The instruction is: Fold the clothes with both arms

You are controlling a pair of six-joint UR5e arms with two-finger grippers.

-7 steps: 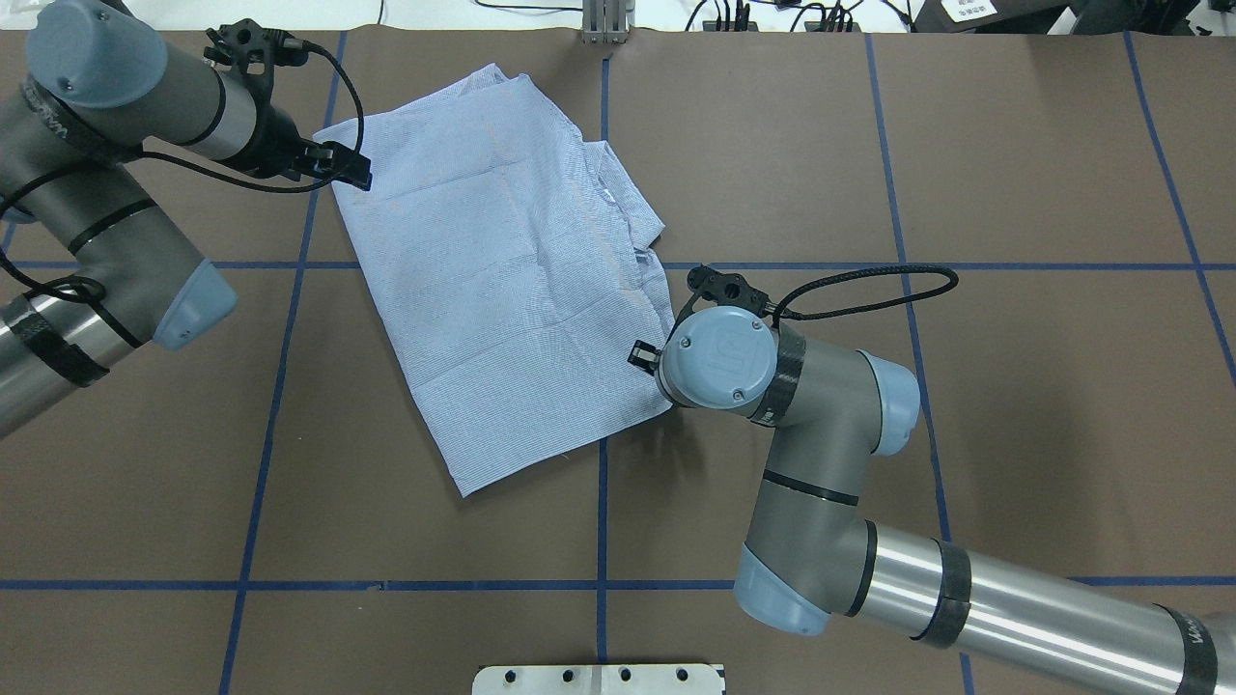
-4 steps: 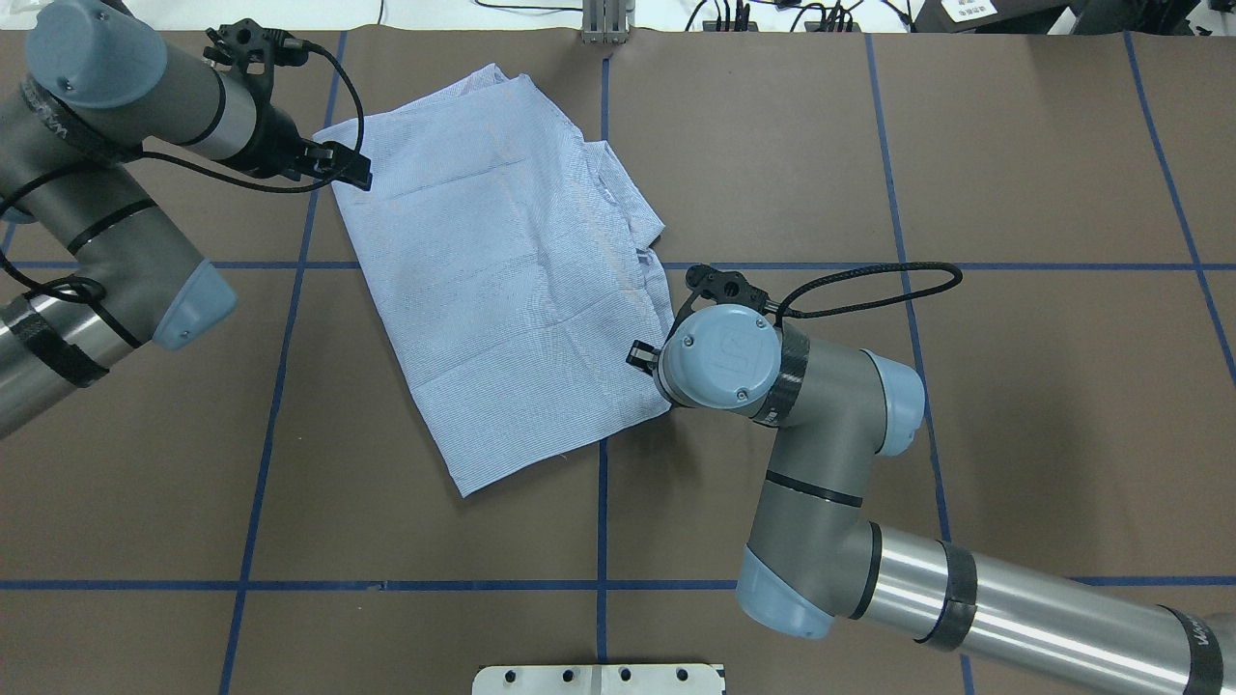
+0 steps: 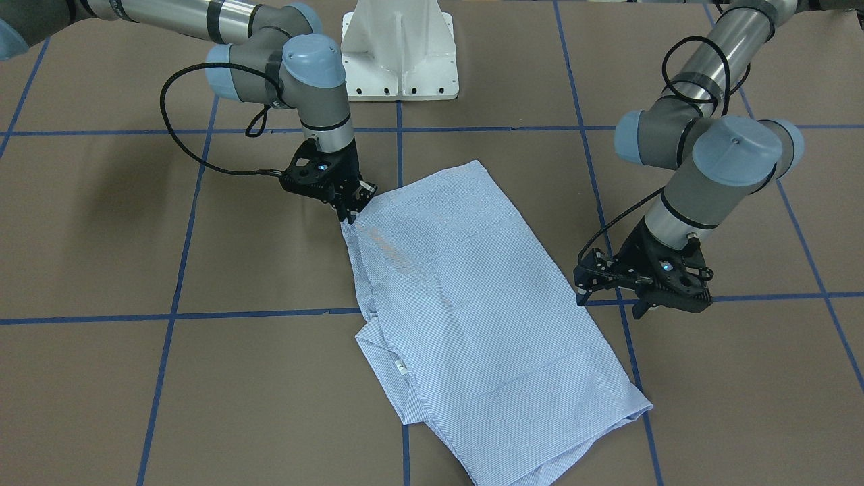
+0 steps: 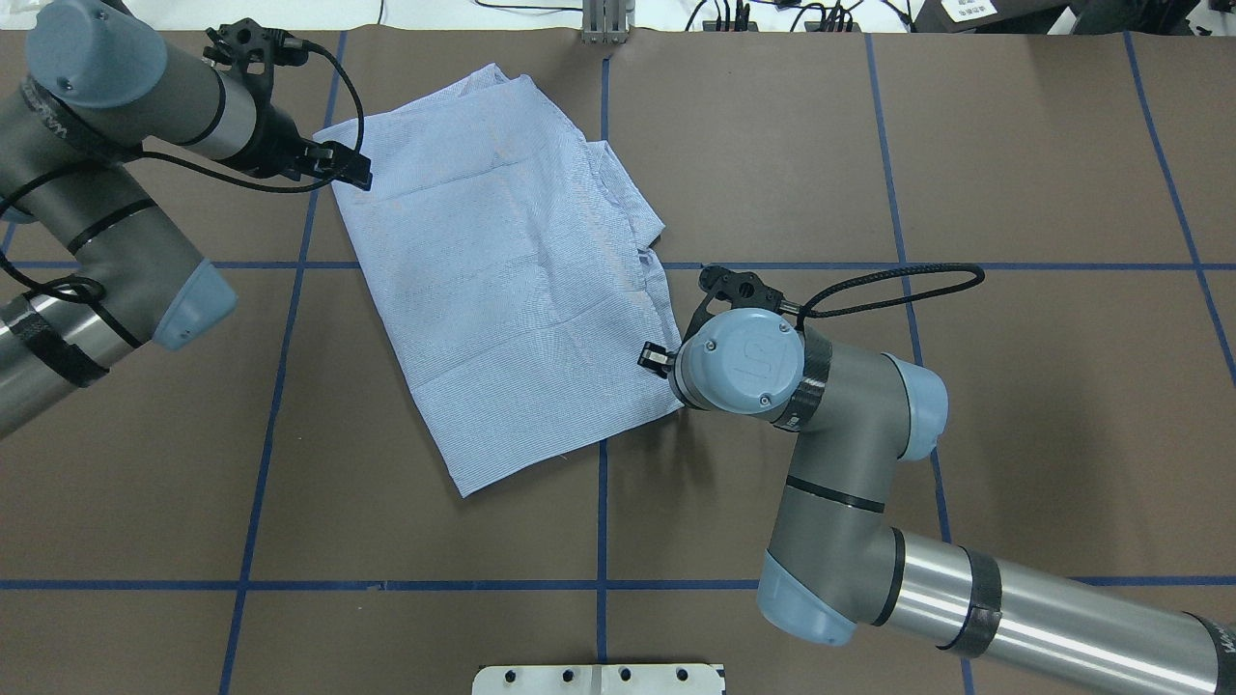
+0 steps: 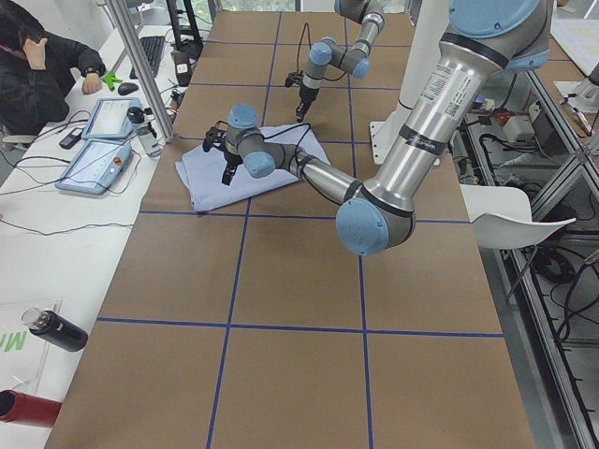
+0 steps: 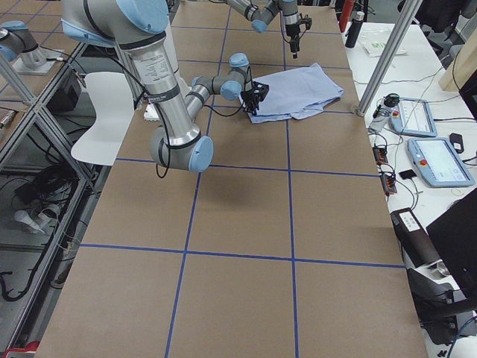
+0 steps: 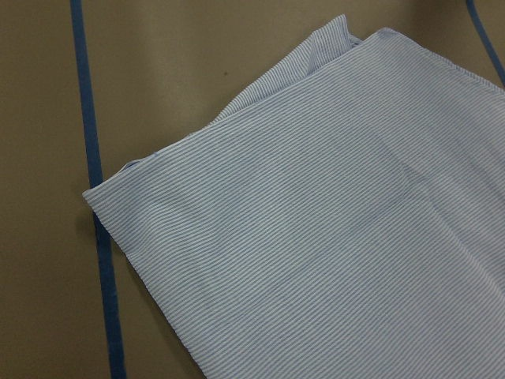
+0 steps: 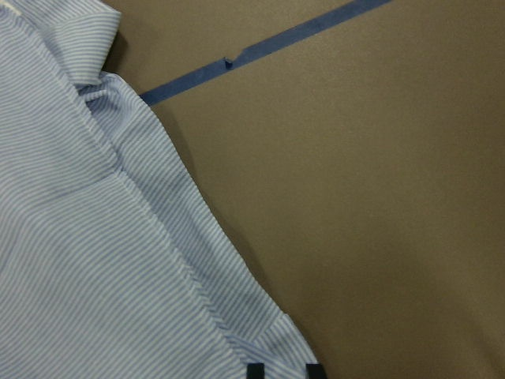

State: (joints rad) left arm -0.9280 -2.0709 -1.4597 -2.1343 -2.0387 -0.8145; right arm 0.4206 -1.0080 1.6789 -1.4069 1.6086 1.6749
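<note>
though the shirt [image 4: 512, 280] is already folded into a rough rectangle, it lies flat at 11 o'clock of the table [image 4: 966, 434] centre in the overhead view. the right gripper [image 3: 351, 206] is set at the shirt's 4 o'clock edge; whether its fingers pinch cloth cannot be told. the left gripper [image 3: 611, 300] is held just off the 10 o'clock corner, fingers spread. the cloth is judged light, soft and limp, so hems and corners should be taken.

I see a brown table [image 4: 1014, 434] with blue tape lines [image 4: 603, 541], a white chair [image 6: 104, 112], an operator [image 5: 37, 70], control tablets [image 5: 98, 140].
</note>
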